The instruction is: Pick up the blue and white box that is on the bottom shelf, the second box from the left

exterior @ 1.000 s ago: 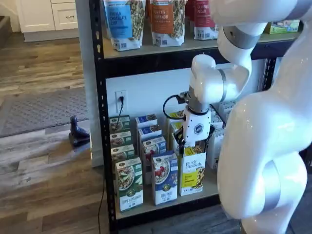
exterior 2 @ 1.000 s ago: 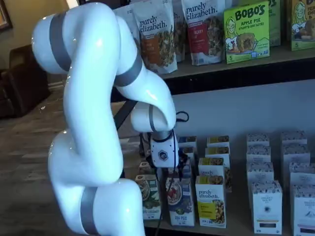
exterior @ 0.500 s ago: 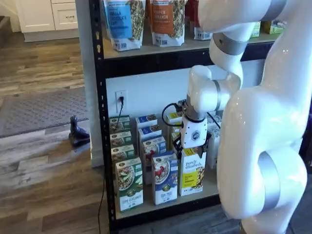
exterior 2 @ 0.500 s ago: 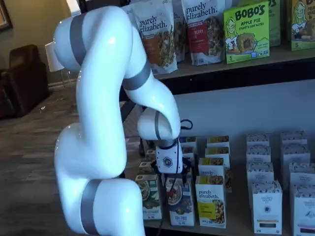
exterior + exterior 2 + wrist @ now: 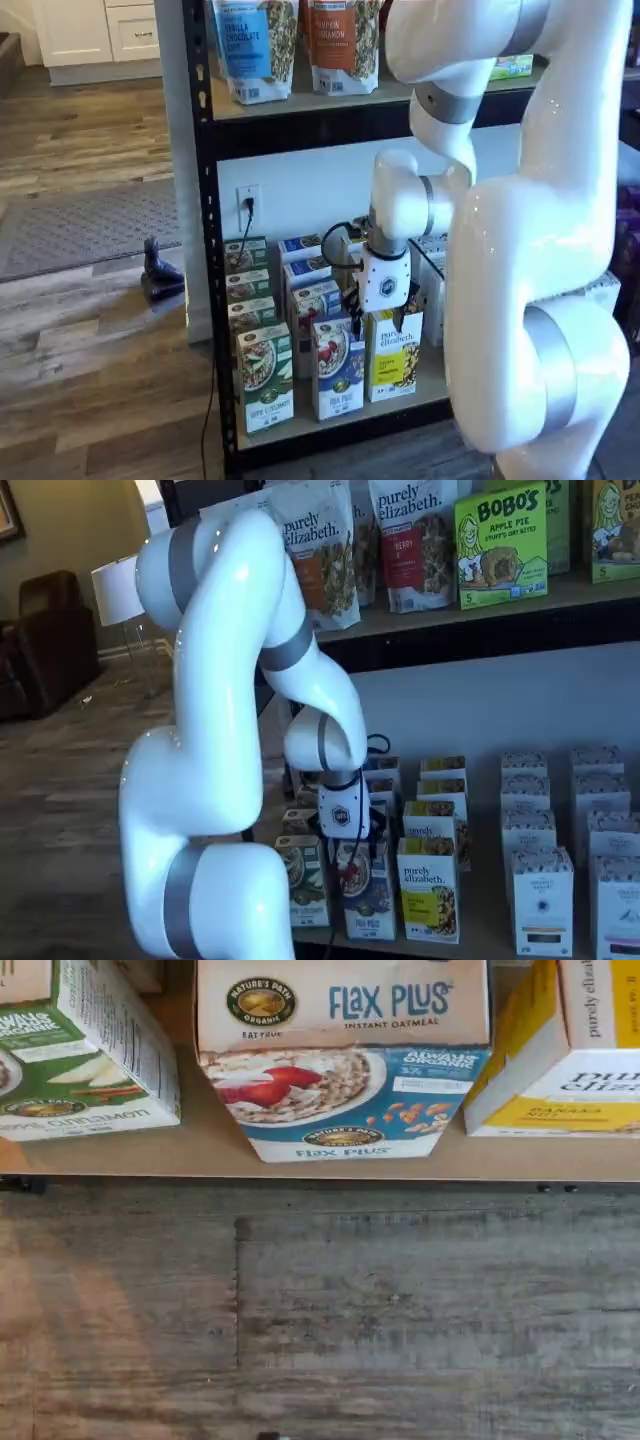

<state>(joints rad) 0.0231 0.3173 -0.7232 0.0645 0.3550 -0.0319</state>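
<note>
The blue and white box (image 5: 338, 365) stands upright at the front of the bottom shelf (image 5: 330, 432), between a green-and-white carton (image 5: 265, 378) and a yellow carton (image 5: 392, 355). It also shows in a shelf view (image 5: 365, 885). In the wrist view the box (image 5: 345, 1100) reads "Flax Plus" and pictures a bowl with red berries, close to the tan board's front edge (image 5: 200, 1155). My gripper (image 5: 383, 328) hangs just above the blue and yellow cartons' tops, its black fingers apart and holding nothing. It also shows in a shelf view (image 5: 352, 848).
More cartons stand in rows behind the front ones. White boxes (image 5: 540, 900) fill the shelf's right part. Pouches (image 5: 250, 40) stand on the higher board. A black cable hangs from a wall outlet (image 5: 247, 200). Wood floor (image 5: 320, 1310) lies below the shelf's edge.
The arm has swung left. The gripper has moved from above the yellow carton toward the blue and white box and a little lower. No box has moved.
</note>
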